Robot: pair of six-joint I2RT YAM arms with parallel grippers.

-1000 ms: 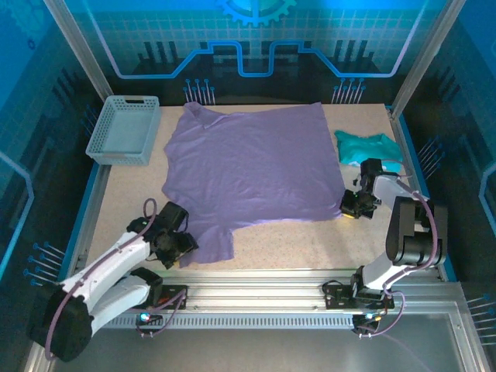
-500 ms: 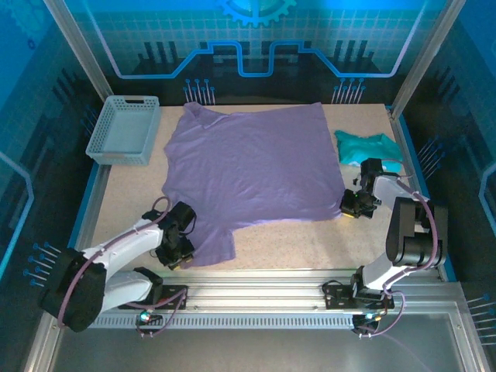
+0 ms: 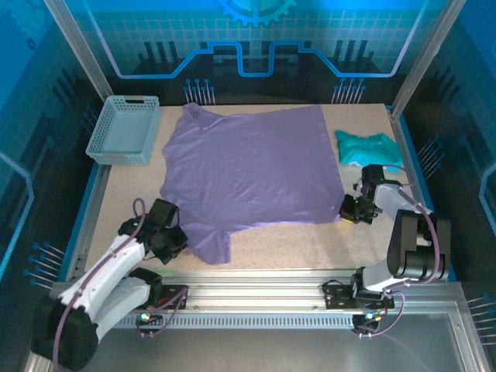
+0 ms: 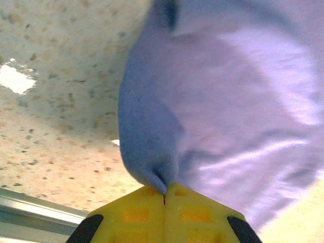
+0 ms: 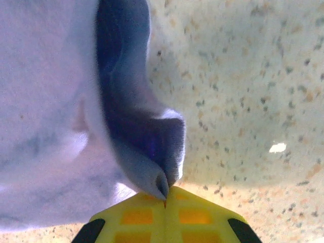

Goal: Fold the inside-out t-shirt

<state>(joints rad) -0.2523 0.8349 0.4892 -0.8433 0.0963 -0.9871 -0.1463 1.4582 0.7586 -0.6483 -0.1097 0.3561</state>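
surface: a speckled beige tabletop (image 3: 287,244), flat and matte, with ribbed metal rails (image 3: 256,298) along its near edge.
room: an enclosure of aluminium posts (image 3: 74,46) and blue-lit panels; the back panel (image 3: 256,39) shows a fine grid and an angular line pattern.
shirt: the inside-out t-shirt (image 3: 248,167), lavender-purple, thin and soft, lies spread nearly flat over the middle of the table, with one sleeve reaching toward the near left.
left claw: the left gripper (image 4: 164,196) has its yellow pads pressed together on a pinched fold at the sleeve's edge.
right claw: the right gripper (image 5: 165,200) is likewise clamped tight, nipping a small peak of cloth at the shirt's near right corner.
other cloth: a teal-green garment (image 3: 368,147), crumpled in a low heap, sits just beside the shirt's right edge.
basket: a pale blue-grey plastic basket (image 3: 122,129), rectangular with slotted walls, stands at the far left, near the shirt.
count: two white arms (image 3: 105,271), two grippers, two garments, one basket.
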